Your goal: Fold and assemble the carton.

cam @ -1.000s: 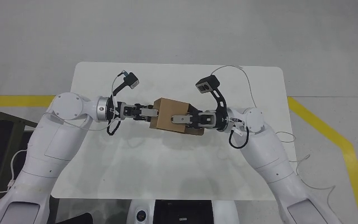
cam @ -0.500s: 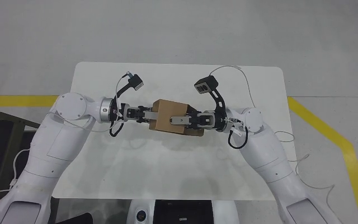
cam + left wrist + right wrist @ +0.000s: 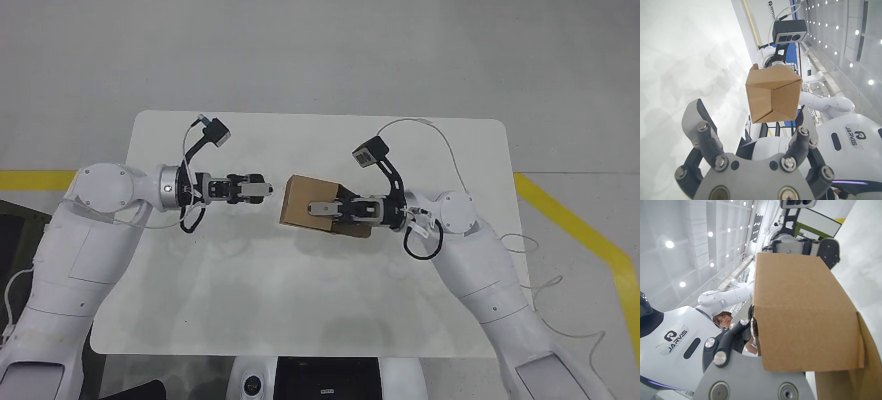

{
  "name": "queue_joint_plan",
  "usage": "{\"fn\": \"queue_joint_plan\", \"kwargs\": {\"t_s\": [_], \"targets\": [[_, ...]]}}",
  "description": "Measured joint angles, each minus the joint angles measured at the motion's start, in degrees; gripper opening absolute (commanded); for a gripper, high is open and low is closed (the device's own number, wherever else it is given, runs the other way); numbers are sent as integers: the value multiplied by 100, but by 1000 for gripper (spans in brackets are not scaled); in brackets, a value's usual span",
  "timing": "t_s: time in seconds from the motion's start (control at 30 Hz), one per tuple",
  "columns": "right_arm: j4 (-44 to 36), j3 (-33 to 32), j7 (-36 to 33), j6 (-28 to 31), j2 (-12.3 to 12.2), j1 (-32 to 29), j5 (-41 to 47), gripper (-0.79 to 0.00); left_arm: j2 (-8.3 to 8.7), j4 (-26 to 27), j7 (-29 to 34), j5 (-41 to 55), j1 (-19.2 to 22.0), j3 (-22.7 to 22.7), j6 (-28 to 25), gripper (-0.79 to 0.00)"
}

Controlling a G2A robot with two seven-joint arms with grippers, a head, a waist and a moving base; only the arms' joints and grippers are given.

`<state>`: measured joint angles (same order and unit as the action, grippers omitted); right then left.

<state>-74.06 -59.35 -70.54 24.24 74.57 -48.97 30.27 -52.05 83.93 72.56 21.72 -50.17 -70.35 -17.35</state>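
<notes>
Cardboard carton (image 3: 308,202) held over mid-bench (image 3: 300,310), one end folded shut.
Left gripper (image 3: 264,187): jaws wide open, empty, just beside the closed end, not touching. Right gripper (image 3: 320,210): jaws clamped on a carton wall at the other end, where a flap hangs loose. Judged step: closing that second end. The next move calls for the right jaws to keep hold of the carton, lowering it toward the table.

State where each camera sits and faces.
Top view: above the arms, looking down at the table; both arms, left gripper, right gripper shut on the carton.
Left wrist view: on the left wrist, facing the carton past its own open fingers.
Right wrist view: on the right wrist, against the carton's side.
All three share the carton.
</notes>
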Motion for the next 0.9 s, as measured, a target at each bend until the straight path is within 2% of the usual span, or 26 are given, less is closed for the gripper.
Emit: {"fn": "queue_joint_plan", "kwargs": {"t_s": [0.27,0.47,0.8,0.9], "targets": [[530,178,-40,-430,-1,306,-569,-785,55,41,-325,-415,-176,-300,-1004,0],[1224,428,-83,-491,70,606,-702,-785,93,127,-809,-1365,-330,-440,-1812,0],[2219,778,-11,-385,227,1022,-798,-785,99,587,-2427,-4021,-730,-595,-3109,0],[2476,862,6,-317,280,1107,-769,-693,86,693,-2834,-4763,-847,-550,-3296,0]]}}
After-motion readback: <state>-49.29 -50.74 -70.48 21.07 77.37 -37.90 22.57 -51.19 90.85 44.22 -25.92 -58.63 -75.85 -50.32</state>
